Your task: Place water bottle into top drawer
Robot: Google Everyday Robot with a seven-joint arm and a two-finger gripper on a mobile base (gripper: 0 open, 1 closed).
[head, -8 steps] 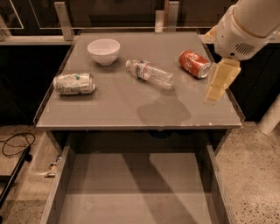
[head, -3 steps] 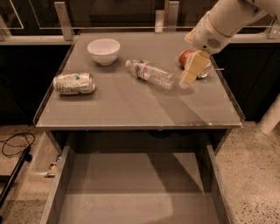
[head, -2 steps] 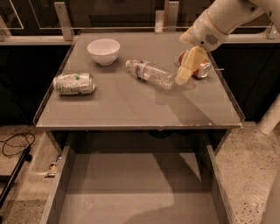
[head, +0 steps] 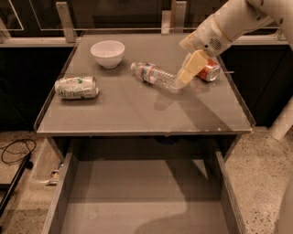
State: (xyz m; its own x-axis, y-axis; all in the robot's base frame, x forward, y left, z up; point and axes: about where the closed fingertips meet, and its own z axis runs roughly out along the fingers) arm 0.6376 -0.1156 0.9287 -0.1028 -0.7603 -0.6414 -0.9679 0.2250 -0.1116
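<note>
The pincer (head: 184, 77) hangs over the right rear part of a grey tabletop (head: 132, 112) that has a thin raised rim. Behind the pincer a pale ledge (head: 27, 42) runs along the back. Two light upright posts (head: 65, 20) rise from it against dark glassy panels (head: 119, 11). Below and to the right of the pincer lies a speckled stone floor (head: 256, 178). Far to the pincer's left, low on the same floor, a black cable (head: 13, 153) loops. The light is dim and warm.
</note>
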